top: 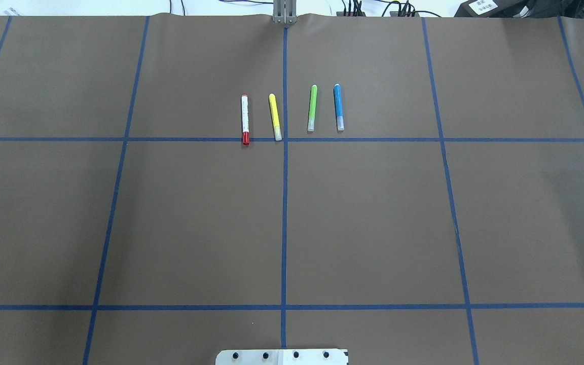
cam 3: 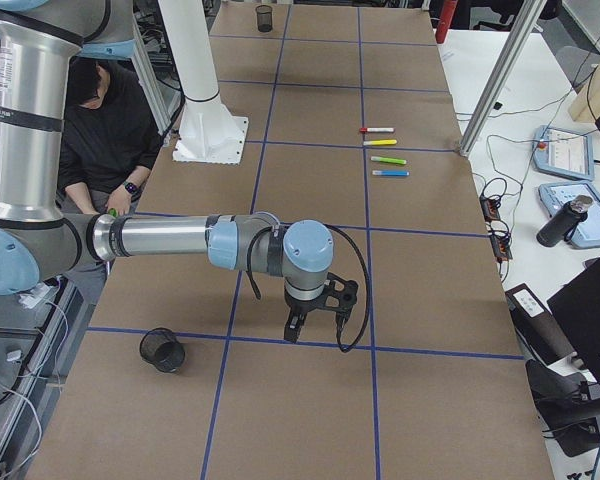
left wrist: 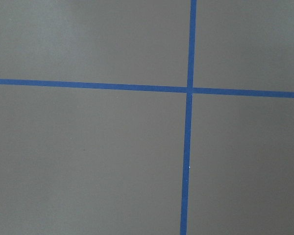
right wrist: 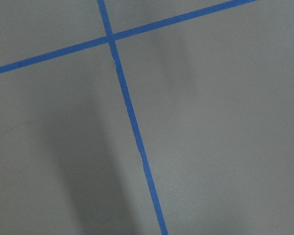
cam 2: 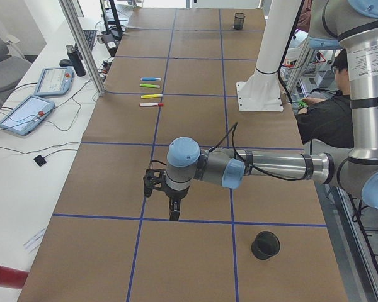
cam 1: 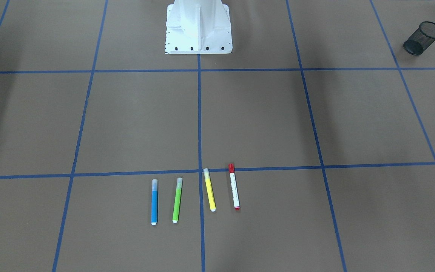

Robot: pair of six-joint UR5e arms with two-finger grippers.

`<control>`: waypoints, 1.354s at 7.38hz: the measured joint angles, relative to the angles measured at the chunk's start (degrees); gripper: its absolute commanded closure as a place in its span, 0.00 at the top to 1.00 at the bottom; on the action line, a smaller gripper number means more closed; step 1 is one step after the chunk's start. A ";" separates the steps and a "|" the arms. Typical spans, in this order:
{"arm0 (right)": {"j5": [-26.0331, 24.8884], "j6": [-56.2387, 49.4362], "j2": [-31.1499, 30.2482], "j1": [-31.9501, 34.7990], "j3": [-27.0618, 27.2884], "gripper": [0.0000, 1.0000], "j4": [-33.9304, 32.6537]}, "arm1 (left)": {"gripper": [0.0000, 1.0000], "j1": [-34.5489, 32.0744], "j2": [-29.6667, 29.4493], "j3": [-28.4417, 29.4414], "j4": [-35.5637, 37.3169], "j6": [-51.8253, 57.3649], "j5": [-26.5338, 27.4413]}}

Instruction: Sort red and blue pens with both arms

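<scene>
Four pens in a row on the bench (top: 373, 228), both end effectors well apart from them.

The left end effector (cam 2: 174, 214) points down at a tape line near the bench's left end, with the left cup (cam 2: 265, 245) nearby; it is wide open. In the overhead view the red pen (top: 245, 119) lies leftmost, its cap on a tape line. Then come the yellow marker (top: 275, 116), the green marker (top: 312, 108) and the blue pen (top: 338, 107), roughly parallel and none touching. The right end effector (cam 3: 295, 330) points down near the right end, beside the right cup (cam 3: 162, 350), likewise wide open.
</scene>
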 measured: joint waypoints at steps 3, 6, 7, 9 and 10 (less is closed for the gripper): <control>2.60 2.20 2.91 -3.11 -0.33 1.00 8.83 | 1.00 9.61 -10.33 0.37 0.00 -1.06 -1.57; 2.43 9.68 12.50 -11.58 -4.95 1.00 15.17 | 1.00 14.96 -27.28 10.20 0.36 -4.63 -1.67; 1.13 13.83 15.55 -14.67 -6.57 1.00 15.50 | 0.99 18.21 -33.16 15.52 0.39 -4.87 -1.52; -3.34 21.76 19.06 -20.02 -7.21 1.00 17.92 | 0.99 24.62 -44.79 25.96 0.46 -7.73 2.46; -4.56 23.11 20.86 -22.34 -7.31 1.00 18.55 | 0.99 27.36 -50.86 31.62 0.62 -11.63 4.20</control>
